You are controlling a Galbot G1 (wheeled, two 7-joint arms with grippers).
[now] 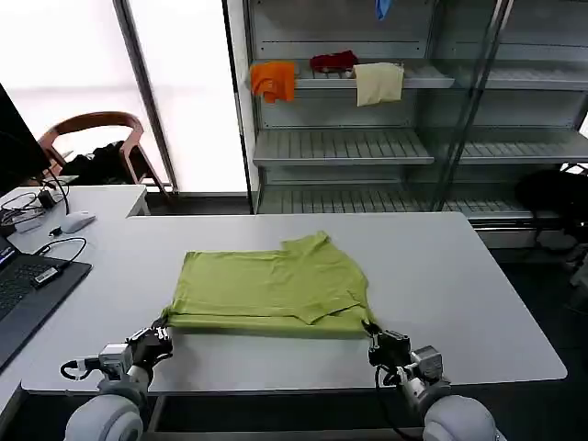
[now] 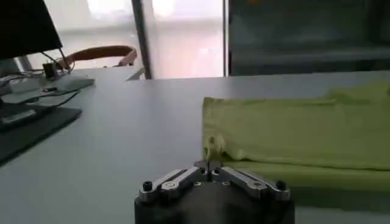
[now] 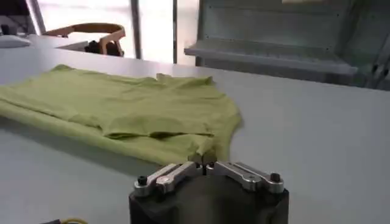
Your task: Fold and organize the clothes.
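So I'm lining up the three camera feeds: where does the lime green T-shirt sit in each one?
Head view: T-shirt lies folded mid-table, near edge between both grippers.
Left wrist view: its corner sits just beyond the left gripper.
Right wrist view: it spreads away from the right gripper.
Shared landmark: the wooden chair by the window.

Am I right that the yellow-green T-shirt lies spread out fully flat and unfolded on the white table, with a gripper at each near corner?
Not quite: the T-shirt is already folded over on itself, as the head view shows; the rest holds.
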